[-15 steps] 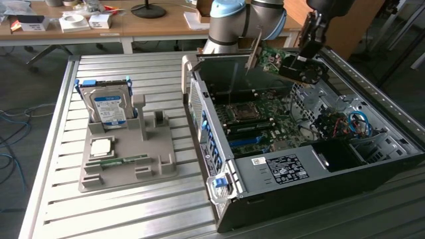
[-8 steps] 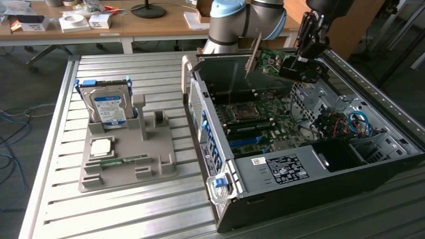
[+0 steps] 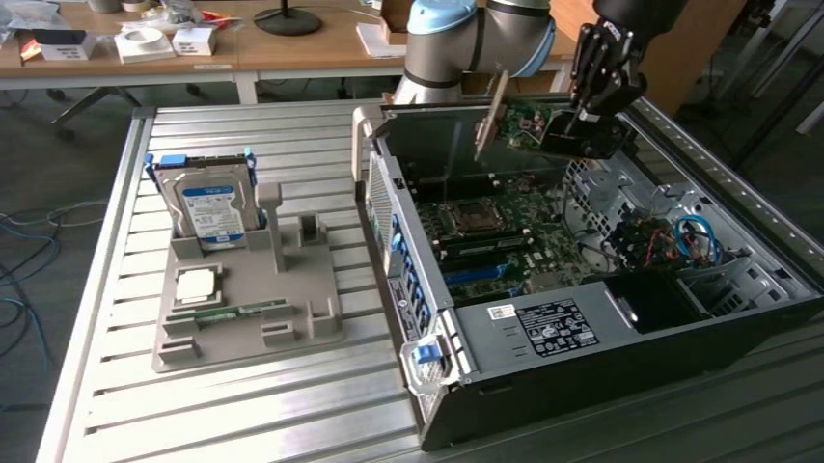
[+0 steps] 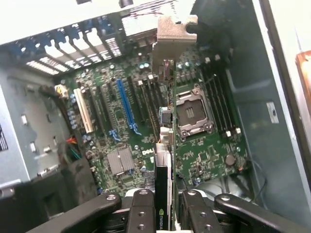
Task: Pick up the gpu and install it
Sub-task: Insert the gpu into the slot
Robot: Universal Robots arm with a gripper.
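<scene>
Slatted metal table (image 3: pixel 258 405) carries open computer case (image 3: pixel 618 386); gripper (image 3: pixel 566 130) clamps gpu (image 3: pixel 492 106) above motherboard (image 3: pixel 503 231), fingers (image 4: pixel 142 206) hiding card's near end.

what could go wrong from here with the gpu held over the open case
1. The gpu hangs edge-down in the gripper above the motherboard; lowered off line with a slot, it may strike board parts near the cpu socket.
2. Its metal bracket sits near the rear wall of the case and might snag there.
</scene>
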